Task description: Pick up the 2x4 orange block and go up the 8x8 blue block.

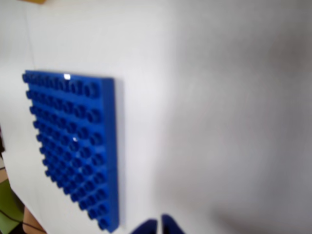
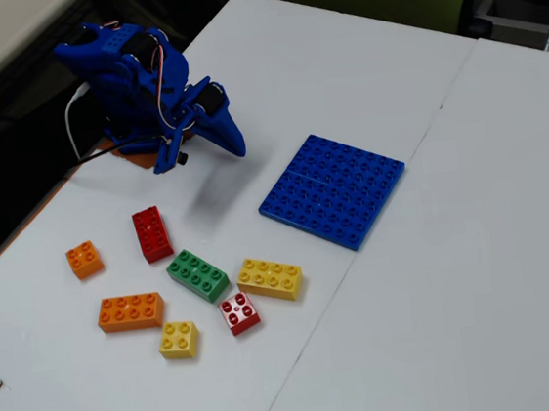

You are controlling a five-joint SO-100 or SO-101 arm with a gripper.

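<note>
The 2x4 orange block (image 2: 130, 311) lies flat on the white table at the front left, among other bricks. It is out of the wrist view. The 8x8 blue block (image 2: 333, 190) lies flat in the middle of the table and fills the left side of the wrist view (image 1: 73, 141). My gripper (image 2: 236, 146) is on the folded blue arm at the back left. It hangs above bare table left of the plate and far from the orange block. In the wrist view its tips (image 1: 158, 226) are nearly together at the bottom edge, with nothing between them.
Around the orange block lie a small orange brick (image 2: 85, 259), a red brick (image 2: 151, 234), a green brick (image 2: 197, 275), a yellow eight-stud brick (image 2: 269, 278), a small red-and-white brick (image 2: 239, 313) and a small yellow brick (image 2: 179, 339). The table edge runs along the left.
</note>
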